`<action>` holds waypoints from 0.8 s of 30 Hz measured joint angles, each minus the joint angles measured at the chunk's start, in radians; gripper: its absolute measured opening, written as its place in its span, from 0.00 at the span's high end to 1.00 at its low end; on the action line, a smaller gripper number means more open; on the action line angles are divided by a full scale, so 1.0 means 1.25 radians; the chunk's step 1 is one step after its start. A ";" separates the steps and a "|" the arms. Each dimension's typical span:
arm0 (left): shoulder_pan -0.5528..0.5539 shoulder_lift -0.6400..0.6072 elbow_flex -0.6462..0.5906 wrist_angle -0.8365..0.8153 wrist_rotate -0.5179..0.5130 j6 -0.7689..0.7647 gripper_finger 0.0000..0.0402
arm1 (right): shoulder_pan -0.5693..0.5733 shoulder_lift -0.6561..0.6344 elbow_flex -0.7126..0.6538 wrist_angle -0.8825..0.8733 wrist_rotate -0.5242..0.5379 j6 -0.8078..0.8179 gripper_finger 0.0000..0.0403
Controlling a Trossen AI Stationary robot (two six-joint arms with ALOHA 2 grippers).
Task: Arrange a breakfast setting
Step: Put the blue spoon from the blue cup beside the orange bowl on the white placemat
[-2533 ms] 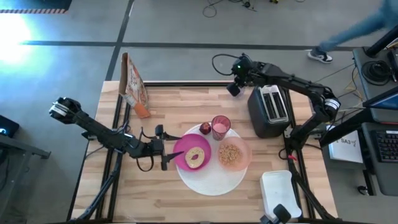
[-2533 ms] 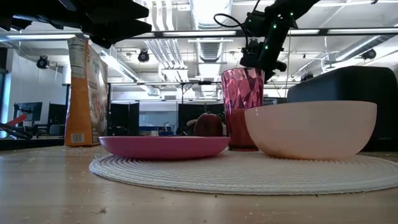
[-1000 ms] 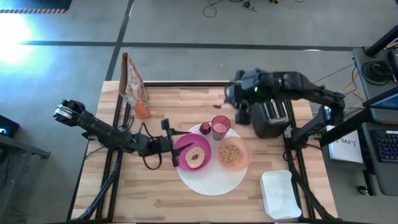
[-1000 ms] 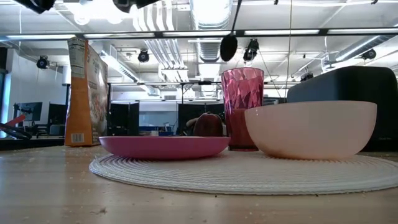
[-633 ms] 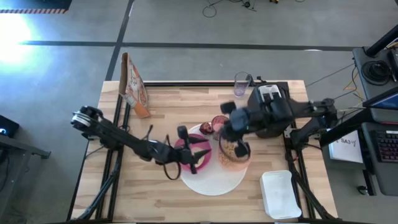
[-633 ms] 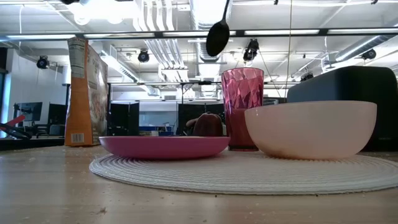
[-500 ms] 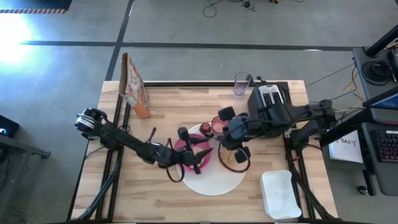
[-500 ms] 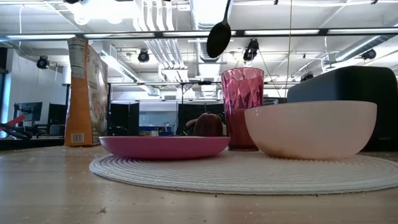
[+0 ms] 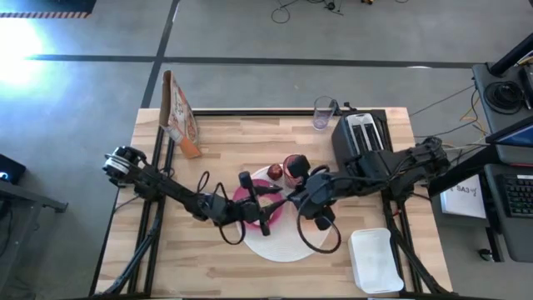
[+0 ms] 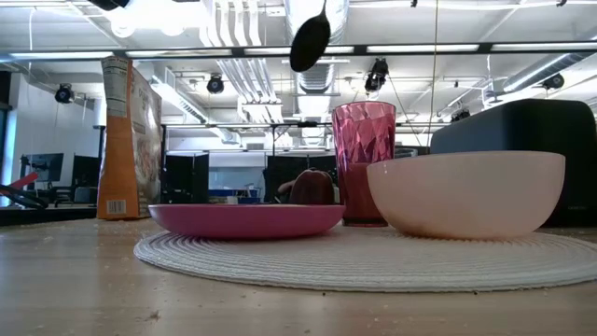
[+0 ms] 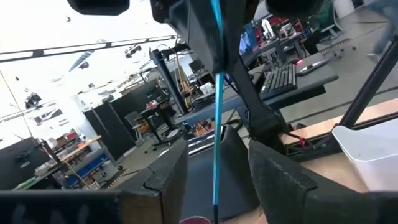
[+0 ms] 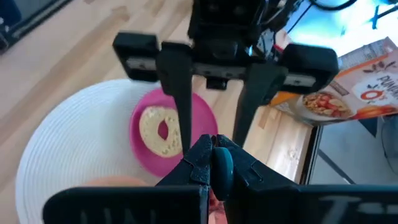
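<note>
A large white round disc (image 9: 283, 243) bears a small magenta plate (image 12: 144, 158) with a bagel (image 12: 160, 130), a pink tumbler (image 10: 364, 159), a small red fruit (image 10: 312, 187) and a peach bowl (image 10: 466, 191). Above the plate, my right gripper (image 9: 301, 200) is shut on a spoon with a teal handle (image 11: 216, 112) and a black bowl (image 10: 310, 42). My left gripper (image 12: 214, 140) faces it, open. Its two fingers (image 11: 174, 168) stand on either side of the handle without touching it. My right gripper pinches the spoon's teal handle at its upper end (image 12: 221, 167) between its two fingers, coming slanting down from the table's right. The spoon hangs below the fingers with its black bowl (image 10: 310, 42) downward, well clear of the plate.
A cereal box (image 9: 179, 117) stands at the far left and a black toaster (image 9: 362, 137) at the far right, with a clear glass (image 9: 323, 112) beside it. A white rectangular tray (image 9: 375, 258) lies at the near right.
My right gripper has swung from beside the toaster toward the table's left and near edge, rising, and carried the spoon over the disc. My left gripper has moved toward the table's right, over the plate, and now has the spoon handle between its fingers.
</note>
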 joint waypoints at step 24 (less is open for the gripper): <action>0.013 -0.008 0.000 -0.091 -0.027 -0.067 1.00 | 0.015 -0.002 0.000 0.007 0.034 0.143 0.96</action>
